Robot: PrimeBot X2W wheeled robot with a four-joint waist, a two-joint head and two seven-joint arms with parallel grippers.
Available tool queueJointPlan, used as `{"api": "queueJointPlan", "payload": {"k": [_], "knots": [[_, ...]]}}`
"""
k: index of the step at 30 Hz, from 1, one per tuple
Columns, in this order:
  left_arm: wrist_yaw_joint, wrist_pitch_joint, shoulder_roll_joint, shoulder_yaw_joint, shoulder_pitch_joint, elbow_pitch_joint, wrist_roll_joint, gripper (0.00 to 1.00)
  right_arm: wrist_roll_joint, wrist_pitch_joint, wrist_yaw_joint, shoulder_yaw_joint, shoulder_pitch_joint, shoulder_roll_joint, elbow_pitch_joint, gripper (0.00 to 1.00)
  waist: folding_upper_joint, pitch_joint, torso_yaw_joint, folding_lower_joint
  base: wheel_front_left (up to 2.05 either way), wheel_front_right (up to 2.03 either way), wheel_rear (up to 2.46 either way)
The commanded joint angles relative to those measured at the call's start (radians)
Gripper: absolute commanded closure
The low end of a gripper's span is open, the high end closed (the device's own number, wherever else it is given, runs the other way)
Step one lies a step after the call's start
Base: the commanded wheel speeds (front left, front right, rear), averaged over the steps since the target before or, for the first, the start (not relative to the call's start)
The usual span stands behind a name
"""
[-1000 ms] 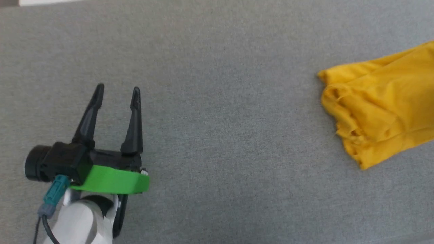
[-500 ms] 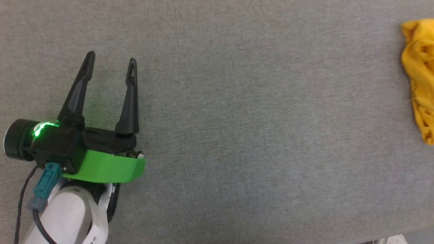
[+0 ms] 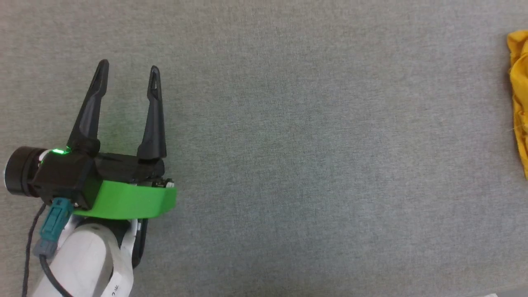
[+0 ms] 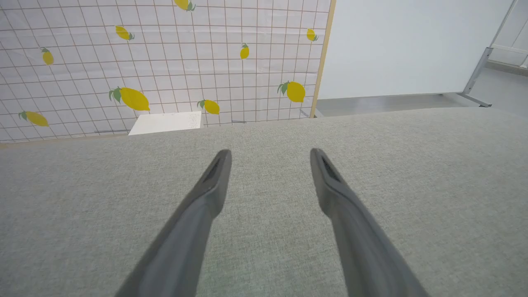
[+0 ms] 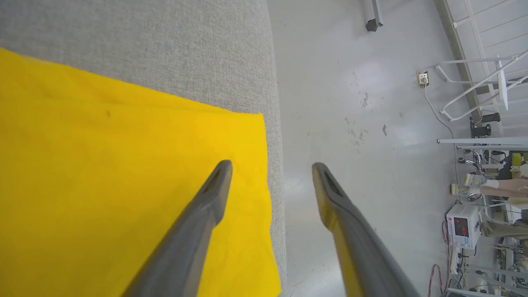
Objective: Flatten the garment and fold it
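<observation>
- Left end effector (image 3: 128, 66): fingers spread wide, nothing between them, poised over bare grey bench (image 3: 288, 144)
- Right end effector (image 5: 271, 164): fingers also spread wide, gripping nothing; in its wrist view one finger hangs over yellow cloth, the other over the floor (image 5: 350, 103) past the bench edge
- Garment (image 3: 519, 82): bright yellow, lying on the bench; we place it well apart from the left end effector, off to its right across open bench, and directly under the right end effector
- Lie of the cloth: from the right end effector it spreads away on the side of the finger that covers it; a corner sits just ahead of that fingertip, and one edge runs beside the bench edge; we cannot tell its full long axis, since most of it is cropped
- Judgement: the right arm is much the nearer, so we expect the next grasp at that corner to be its job; the left would first have to cross the bench
</observation>
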Motion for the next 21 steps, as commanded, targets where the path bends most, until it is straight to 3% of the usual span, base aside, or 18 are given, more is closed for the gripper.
{"api": "queueJointPlan", "payload": {"k": [1,10,21], "knots": [[0.007,-0.013,-0.002,0.002,0.003,0.009,0.002,0.00,-0.001,-0.007,-0.002,0.005,-0.012,0.000,-0.004,0.00,-0.0001,-0.041,0.010,-0.0002,0.00,0.00,0.00],[0.031,-0.073,-0.045,-0.008,0.065,0.099,-0.020,0.00,0.052,-0.032,-0.002,0.007,0.044,0.051,-0.041,0.00,-0.0001,-0.214,0.046,-0.0002,0.00,0.00,0.00],[0.028,-0.120,-0.072,0.012,0.190,0.145,-0.110,0.00,0.086,-0.176,-0.002,-0.037,0.257,0.259,-0.260,0.00,-0.0001,-0.404,0.117,-0.0002,0.00,0.00,0.00]]}}
